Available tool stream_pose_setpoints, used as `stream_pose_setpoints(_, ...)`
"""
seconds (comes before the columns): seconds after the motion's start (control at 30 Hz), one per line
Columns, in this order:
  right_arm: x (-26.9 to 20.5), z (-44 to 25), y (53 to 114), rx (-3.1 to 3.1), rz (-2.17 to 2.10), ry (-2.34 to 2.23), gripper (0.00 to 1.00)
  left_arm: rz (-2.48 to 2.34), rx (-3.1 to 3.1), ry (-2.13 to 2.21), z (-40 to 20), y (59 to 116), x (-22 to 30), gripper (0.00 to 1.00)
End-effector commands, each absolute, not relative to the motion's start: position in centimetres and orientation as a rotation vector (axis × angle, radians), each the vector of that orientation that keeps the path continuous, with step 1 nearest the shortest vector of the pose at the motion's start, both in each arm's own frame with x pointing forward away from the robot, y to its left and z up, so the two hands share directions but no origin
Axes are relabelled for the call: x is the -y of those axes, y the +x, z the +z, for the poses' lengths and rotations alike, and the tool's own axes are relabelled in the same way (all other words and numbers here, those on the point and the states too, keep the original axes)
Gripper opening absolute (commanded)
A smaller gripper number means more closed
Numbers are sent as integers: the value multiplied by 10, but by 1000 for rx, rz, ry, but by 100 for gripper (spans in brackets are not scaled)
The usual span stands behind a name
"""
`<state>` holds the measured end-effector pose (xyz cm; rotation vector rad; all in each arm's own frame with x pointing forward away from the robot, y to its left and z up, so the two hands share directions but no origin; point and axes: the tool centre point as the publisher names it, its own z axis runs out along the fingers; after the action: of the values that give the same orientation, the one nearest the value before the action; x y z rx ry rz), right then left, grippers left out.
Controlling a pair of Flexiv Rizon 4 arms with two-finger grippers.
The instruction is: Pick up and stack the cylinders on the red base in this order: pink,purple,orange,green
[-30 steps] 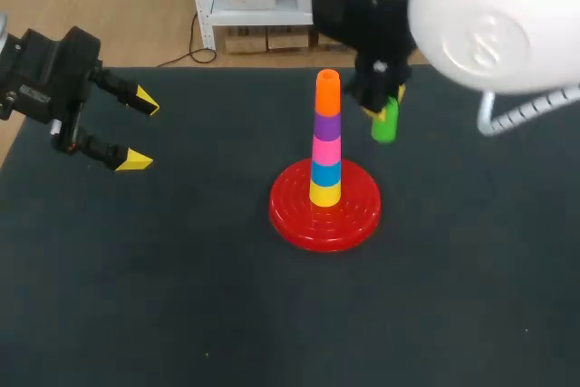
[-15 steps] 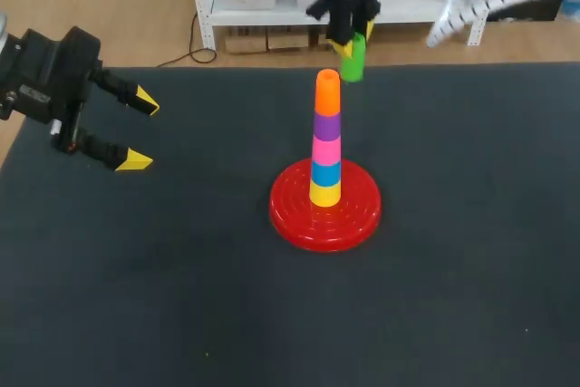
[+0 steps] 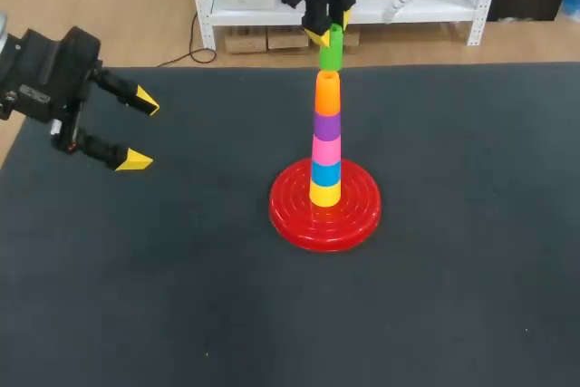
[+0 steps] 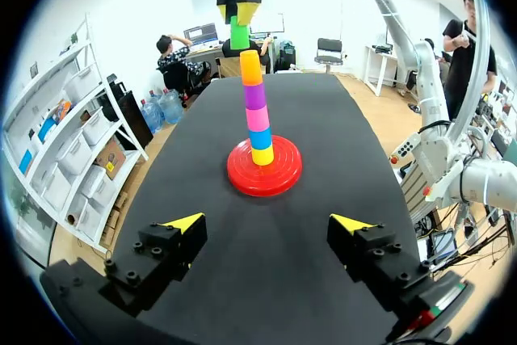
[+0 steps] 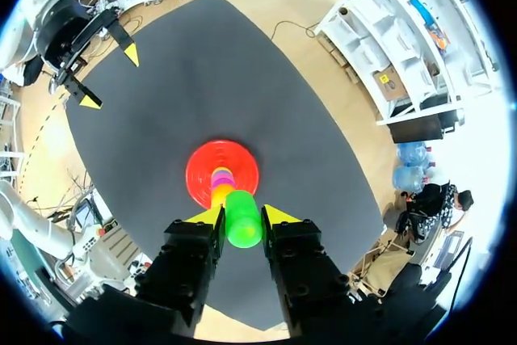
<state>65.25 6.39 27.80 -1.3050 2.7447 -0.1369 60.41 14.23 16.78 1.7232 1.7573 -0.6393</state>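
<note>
Clamped from 2 sides on the green cylinder (image 3: 331, 50), my right claw (image 3: 330, 29) hangs high over the far part of the desk (image 3: 181, 296). It holds the piece upright, just above the tip of the stack. From the right wrist the green cylinder (image 5: 243, 228) sits between my yellow-tipped fingers (image 5: 206, 216), with the red base (image 5: 202, 169) and the stacked colours straight below it.

The red base (image 3: 290, 219) lies flat near the middle of the desk. On its post stand 5 cylinders, from the bottom up: yellow (image 3: 324, 192), blue (image 3: 326, 172), pink (image 3: 326, 147), purple (image 3: 327, 122) and orange (image 3: 327, 92). The green one's lower end is right at the orange one's top. I cannot tell whether they touch.

My left claw (image 3: 140, 130) hovers at the left side of the desk, well apart from the base. Its 2 fingers are spread wide with nothing between them. From the left wrist the left claw (image 4: 267, 223) faces the red base (image 4: 242, 187) and the tower, with the green cylinder (image 4: 239, 34) above the orange one.
</note>
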Motion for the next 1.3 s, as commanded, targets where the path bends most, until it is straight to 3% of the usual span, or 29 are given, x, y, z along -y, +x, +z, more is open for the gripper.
stream_pose_setpoints(0.03,-69,275,657,-2762,-143,-1315,0,-638,-1753,1722,167,603,-143,100)
stream_pose_setpoints(1.3,-62,274,641,-2741,-107,-1343,0,-638,-1753,1722,167,603,-143,100)
